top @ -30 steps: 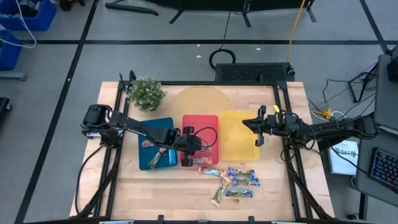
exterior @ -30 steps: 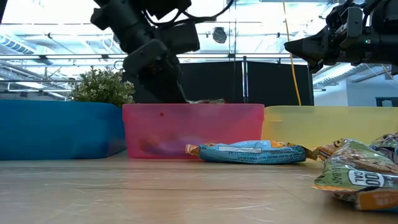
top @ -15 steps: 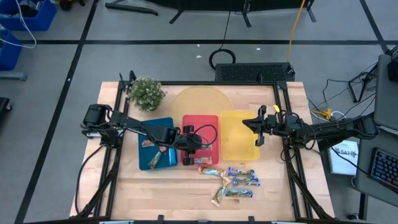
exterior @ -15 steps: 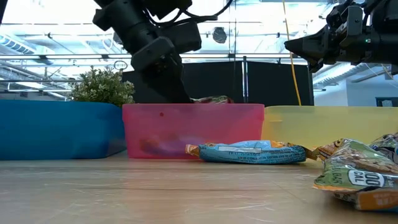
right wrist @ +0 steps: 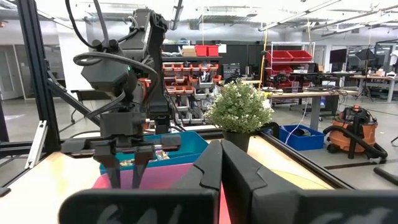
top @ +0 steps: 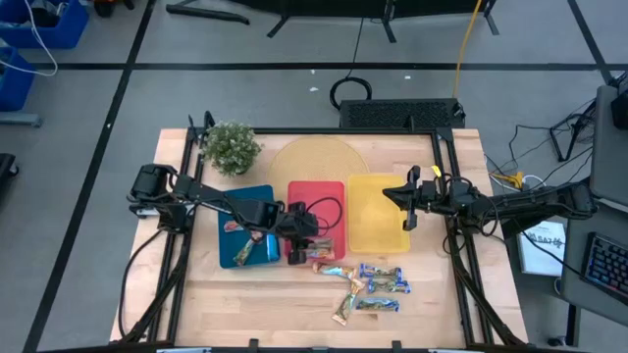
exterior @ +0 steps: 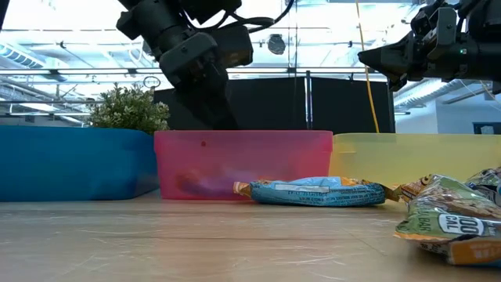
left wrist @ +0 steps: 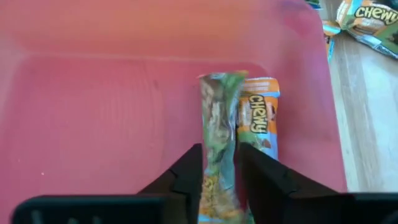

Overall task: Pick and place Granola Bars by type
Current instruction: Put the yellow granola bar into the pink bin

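Note:
My left gripper reaches down into the red tray, opening around a green-wrapped granola bar. An orange-labelled bar lies on the tray floor right beside it. In the low view the left gripper dips behind the tray wall, which hides its fingertips. Several more bars lie loose on the table near the front edge, and a few bars rest in the blue tray. My right gripper waits, shut, above the yellow tray. My left gripper is opening around the green-wrapped bar at its end nearer the wrist, between the two fingers. The fingers lie along the bar and slant down from above. The bar's free end points away, low inside the red tray; whether it touches the floor I cannot tell.
A potted plant stands at the far left, and a pale round mat lies behind the trays. The three trays sit side by side in mid-table. Bare wood lies along the near edge on the left.
The left gripper has stayed at about the same height in the red tray with a small shift. Half a second ago the bar showed above the tray's rim in the low view; now it is below the rim, behind the tray wall.

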Motion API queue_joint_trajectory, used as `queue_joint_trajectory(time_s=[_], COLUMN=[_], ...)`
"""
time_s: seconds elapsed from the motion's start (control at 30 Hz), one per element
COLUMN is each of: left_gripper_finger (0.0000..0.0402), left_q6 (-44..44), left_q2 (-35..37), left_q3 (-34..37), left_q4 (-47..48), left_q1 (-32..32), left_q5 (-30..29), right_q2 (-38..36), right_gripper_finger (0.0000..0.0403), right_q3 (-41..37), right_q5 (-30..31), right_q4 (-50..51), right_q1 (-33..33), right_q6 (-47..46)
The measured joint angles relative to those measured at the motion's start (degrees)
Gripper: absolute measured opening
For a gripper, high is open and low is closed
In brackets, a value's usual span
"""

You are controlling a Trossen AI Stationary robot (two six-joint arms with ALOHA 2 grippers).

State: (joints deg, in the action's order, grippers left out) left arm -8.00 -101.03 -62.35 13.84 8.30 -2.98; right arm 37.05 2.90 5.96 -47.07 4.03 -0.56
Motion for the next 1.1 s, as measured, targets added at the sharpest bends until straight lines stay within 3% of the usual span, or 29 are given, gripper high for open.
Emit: queue_joint_trajectory(time_s=[0.17, 0.33, 0.53, 0.63, 0.73, 0.93, 1.1], left_gripper_finger=[0.0148, 0.0151, 0.0152, 0.0146, 0.0114, 0.0012, 0.0017], left_q6=[0.3, 0.3, 0.7, 2.2, 4.1, -4.1, -11.1], left_q2=[0.0, 0.6, 0.7, 1.1, 2.1, 8.0, 19.1], left_q3=[-0.1, -4.3, -12.0, -13.5, -13.8, -11.5, -2.9], left_q4=[-0.7, 2.2, 9.3, 12.9, 17.3, 28.3, 28.3], left_q1=[0.0, 2.2, 8.9, 13.9, 19.4, 28.2, 34.7], left_q5=[-0.7, -3.4, -10.1, -7.1, -6.8, -23.6, -33.0], right_q2=[0.0, 0.0, 0.0, 0.0, 0.0, 0.3, 0.7], right_gripper_finger=[0.0000, 0.0000, 0.0000, 0.0000, 0.0000, 0.0000, 0.0000], right_q3=[0.0, 0.0, 0.0, 0.0, 0.0, 0.0, 0.0], right_q5=[0.0, 0.0, 0.0, 0.0, 0.0, 0.0, 0.0], right_q4=[0.0, 0.1, 0.1, 0.2, 0.2, -0.1, -0.9], right_q1=[0.0, 0.0, 0.0, 0.0, 0.0, 0.0, 0.0], right_q6=[0.1, 0.0, -0.1, -0.1, -0.3, -0.3, -1.8])
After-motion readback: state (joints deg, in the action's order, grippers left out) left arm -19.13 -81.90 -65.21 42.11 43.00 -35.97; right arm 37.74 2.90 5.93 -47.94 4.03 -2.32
